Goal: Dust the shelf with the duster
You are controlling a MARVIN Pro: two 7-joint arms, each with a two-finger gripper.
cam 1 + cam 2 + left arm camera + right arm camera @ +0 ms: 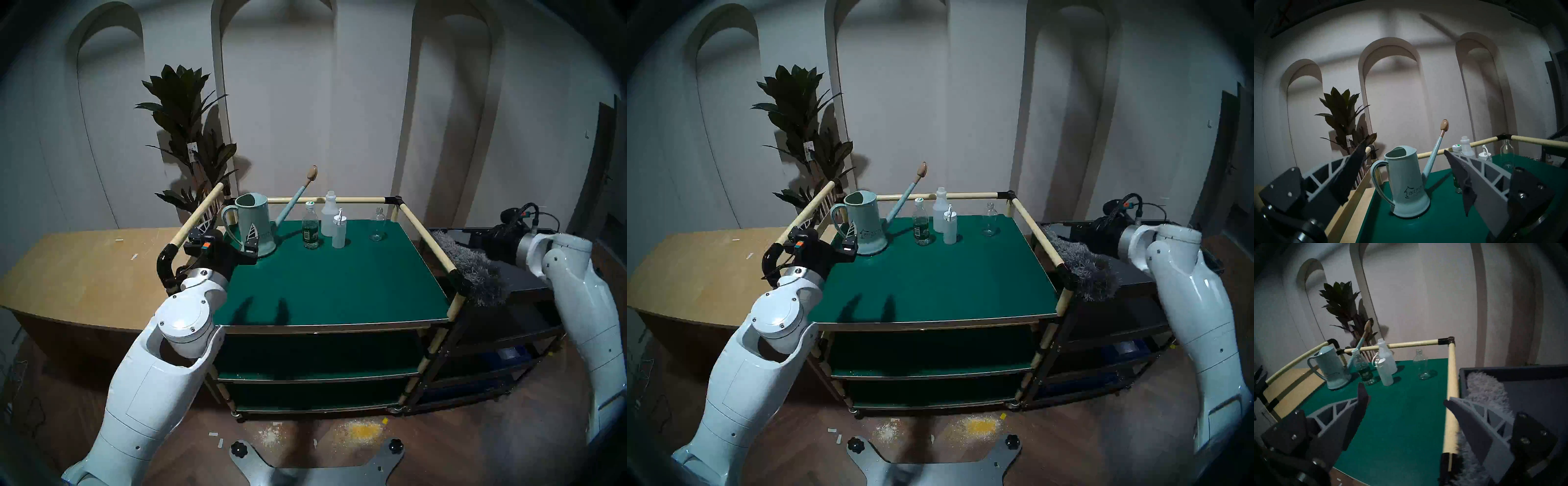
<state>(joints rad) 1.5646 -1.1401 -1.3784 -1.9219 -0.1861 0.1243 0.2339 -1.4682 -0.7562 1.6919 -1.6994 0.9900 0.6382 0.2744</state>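
On your left, the left end effector (234, 245) stands wide open and empty at the shelf's (339, 281) left rail, level, its fingers short of the can (252, 225) ahead. Bottles (310, 230) stand further right on the green top board. Past the right rail, the duster (475, 271) lies on the black cart (522, 281), touching that rail, its long axis running front to back alongside it. The right end effector (1403, 397) is also wide open and empty, tipped slightly down over the shelf's right front corner. The duster sits just to its right, below the right finger (1474, 421). Your right arm is plainly the nearer one for the pickup.
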